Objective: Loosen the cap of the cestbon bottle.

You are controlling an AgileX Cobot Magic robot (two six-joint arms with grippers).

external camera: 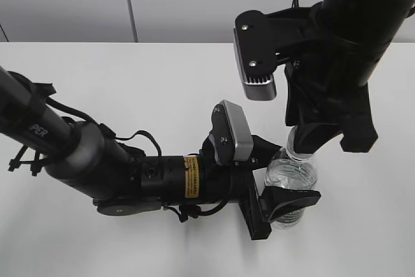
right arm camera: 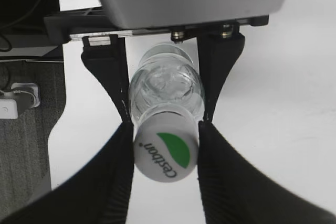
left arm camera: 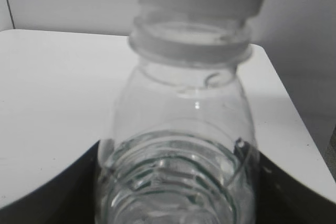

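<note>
Cestbon bottle [external camera: 293,174], a small clear plastic water bottle with ribbed shoulders, stands upright on the white table [external camera: 130,89], right of centre in the exterior view, between both arms. Its small round white screw cap [right arm camera: 166,153], green half-disc and lettering on top, is still seated on the neck.

Left gripper [external camera: 285,192] is clamped on the bottle's body from the side; right gripper [right arm camera: 164,148] comes from above with its black fingers [right arm camera: 116,156] pressed against either side of the cap, so it is clenched on the cap.

Handling, as a judgement: thin-walled and light, the body will likely dent or slip under a hard squeeze, and smooth plastic offers little grip. The stiffer ribbed shoulder is the better place to hold, while the cap's edge takes the twist (its ridging is not resolvable here).

Views differ. Only the right wrist view shows the cap's top and both finger contacts. Left wrist view shows the neck ring and water inside, blurred, with the cap cut off at the top. Exterior view alone shows both arms together, though the right arm hides the cap.
</note>
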